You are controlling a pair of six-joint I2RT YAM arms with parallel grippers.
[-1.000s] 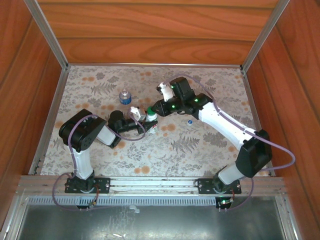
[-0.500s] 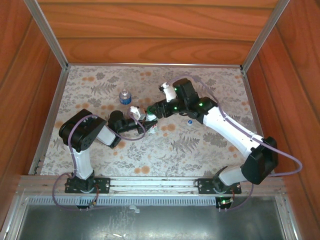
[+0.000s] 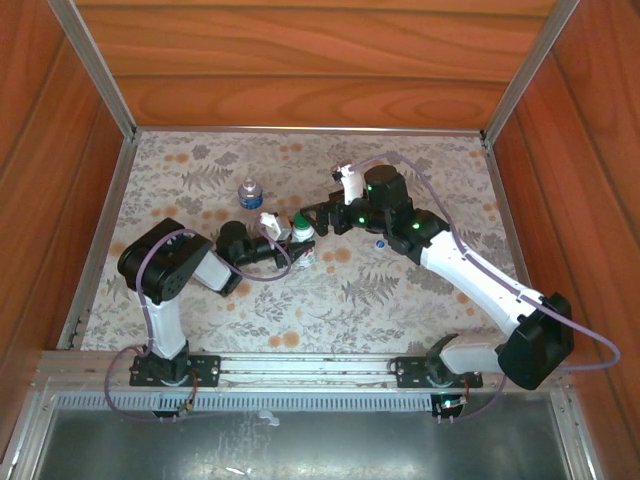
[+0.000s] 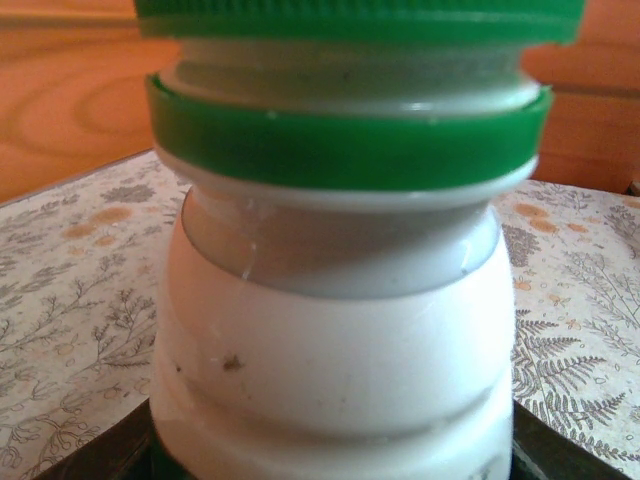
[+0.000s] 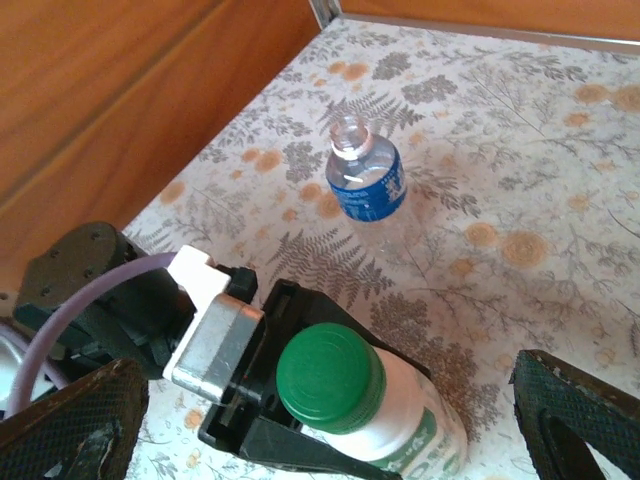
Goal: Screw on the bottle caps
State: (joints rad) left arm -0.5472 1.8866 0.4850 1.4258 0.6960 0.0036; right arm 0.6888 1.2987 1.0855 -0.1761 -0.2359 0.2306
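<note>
Left wrist: white bottle [image 4: 340, 370], cap [image 4: 360, 18] cropped

A tall opaque white plastic bottle [image 3: 303, 238] [image 4: 340, 350] [image 5: 415, 425] with a green-printed label stands upright near the middle of the floral table [image 3: 400, 300], and a dark green round screw cap [image 3: 299, 223] [image 4: 360, 15] [image 5: 330, 378] sits on its neck, with a strip of white neck showing above a green ring. A short clear plastic bottle with a blue label [image 3: 249, 192] [image 5: 365, 170] stands upright and uncapped, apart to the left and farther back. A small blue round cap [image 3: 380, 243] lies loose on the table to the right of the white bottle.
</note>
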